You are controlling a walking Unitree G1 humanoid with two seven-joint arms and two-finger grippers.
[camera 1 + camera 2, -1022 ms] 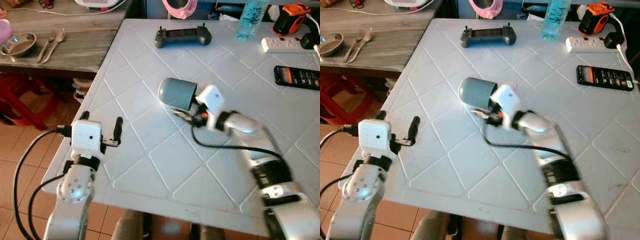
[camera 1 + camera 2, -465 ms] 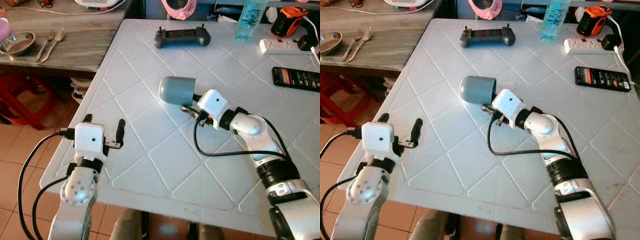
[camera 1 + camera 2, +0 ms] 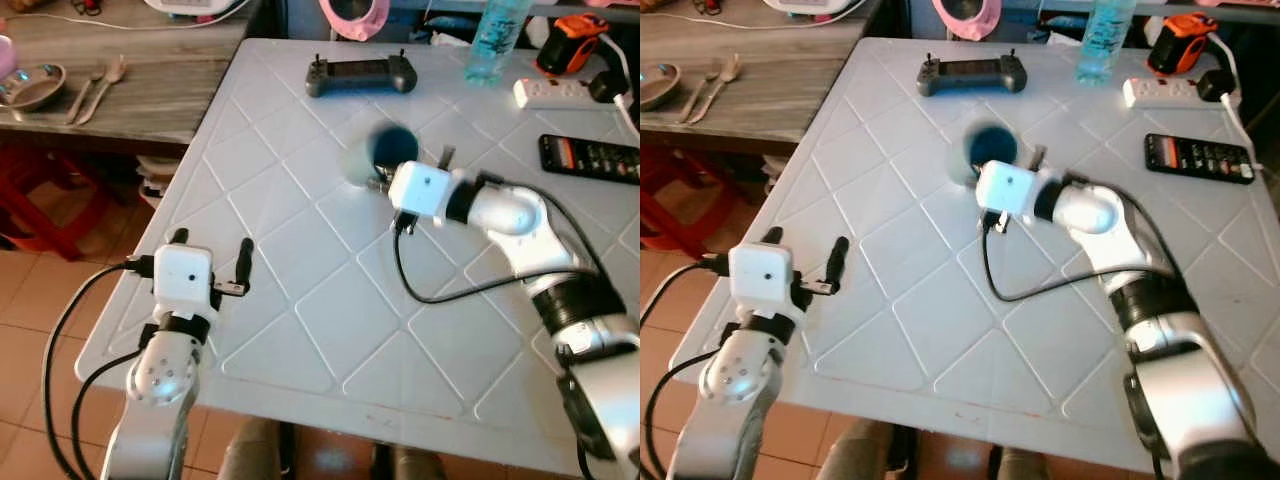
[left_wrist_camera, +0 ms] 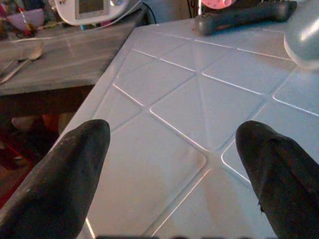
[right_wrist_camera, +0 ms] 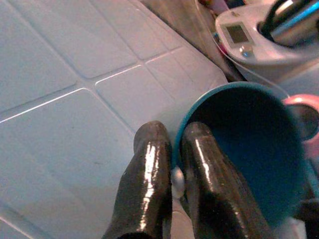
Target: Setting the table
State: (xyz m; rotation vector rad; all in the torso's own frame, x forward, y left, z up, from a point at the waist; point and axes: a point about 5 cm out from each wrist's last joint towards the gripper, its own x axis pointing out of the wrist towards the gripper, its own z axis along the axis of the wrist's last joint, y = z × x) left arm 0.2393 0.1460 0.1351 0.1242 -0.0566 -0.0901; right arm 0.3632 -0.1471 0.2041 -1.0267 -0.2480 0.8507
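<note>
Cup (image 5: 249, 149) rim pinched between right jaws (image 5: 172, 164), one finger inside and one outside, lifted over mid counter (image 3: 330, 320) and not yet set down; left jaws (image 4: 169, 164) wide open, empty; bowl (image 3: 35, 85), fork and spoon (image 3: 95, 85) unfetched.

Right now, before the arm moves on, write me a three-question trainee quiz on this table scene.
1. True or false: the right end effector pinches the rim of the blue cup, one finger inside and one outside.
2. What lies nearest the far edge of the white table? A) game controller B) black phone C) left end effector
3. Fill in: the fork and spoon lie on the ____ table.

Key: 1 true; 2 A; 3 wooden
</note>
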